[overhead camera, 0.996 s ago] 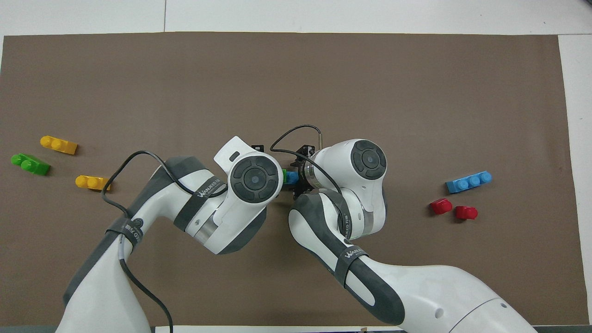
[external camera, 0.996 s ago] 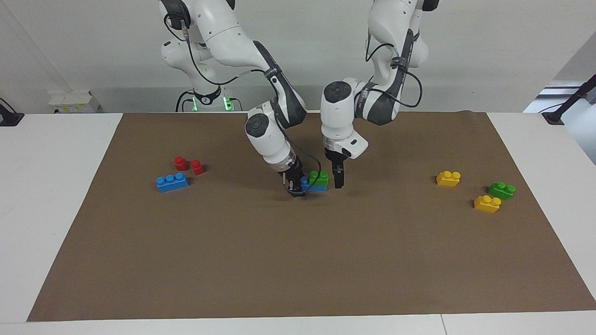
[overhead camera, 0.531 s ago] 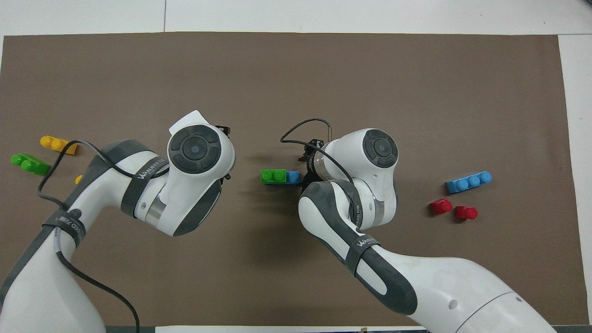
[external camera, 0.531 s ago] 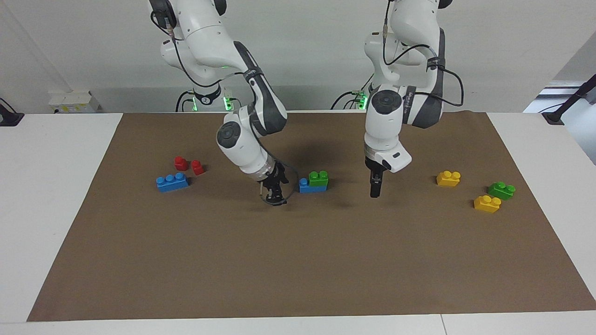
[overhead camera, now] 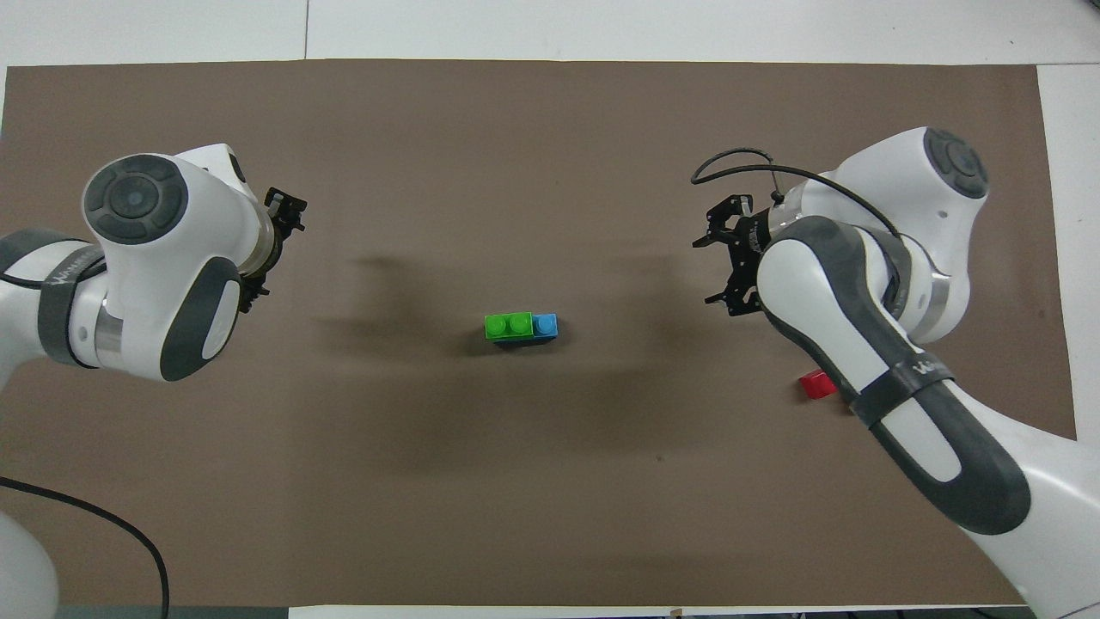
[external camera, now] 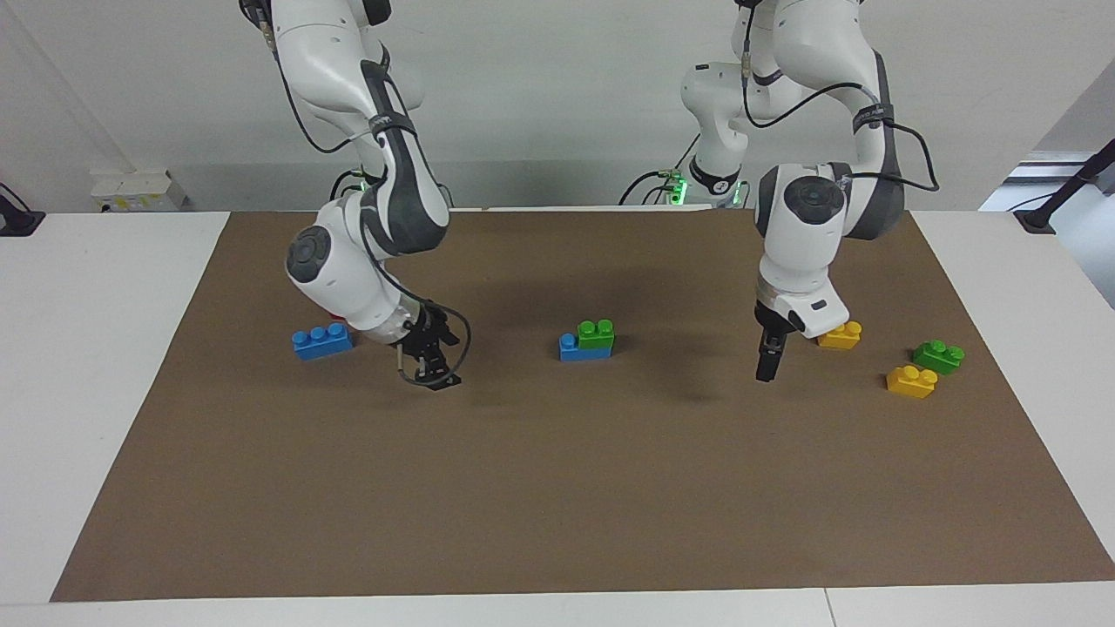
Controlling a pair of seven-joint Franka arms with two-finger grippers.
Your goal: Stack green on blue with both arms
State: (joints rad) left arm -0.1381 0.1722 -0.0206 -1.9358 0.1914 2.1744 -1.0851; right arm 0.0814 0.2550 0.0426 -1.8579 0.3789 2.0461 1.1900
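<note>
A green brick (external camera: 597, 333) sits on one end of a blue brick (external camera: 573, 348) at the middle of the mat, and one blue stud stays bare. The stack also shows in the overhead view, green (overhead camera: 507, 326) on blue (overhead camera: 545, 325). Neither gripper touches it. My right gripper (external camera: 434, 374) is open and empty, high over the mat between the stack and a second blue brick (external camera: 322, 341). My left gripper (external camera: 764, 370) hangs over the mat between the stack and the yellow bricks. A second green brick (external camera: 938, 355) lies at the left arm's end.
Two yellow bricks (external camera: 839, 334) (external camera: 911, 381) lie by the second green brick. A red brick (overhead camera: 816, 384) shows beside the right arm in the overhead view. The brown mat (external camera: 557, 505) covers the table between white borders.
Both grippers have drawn away from the stack toward their own ends of the table. The stacked bricks stay where they were set.
</note>
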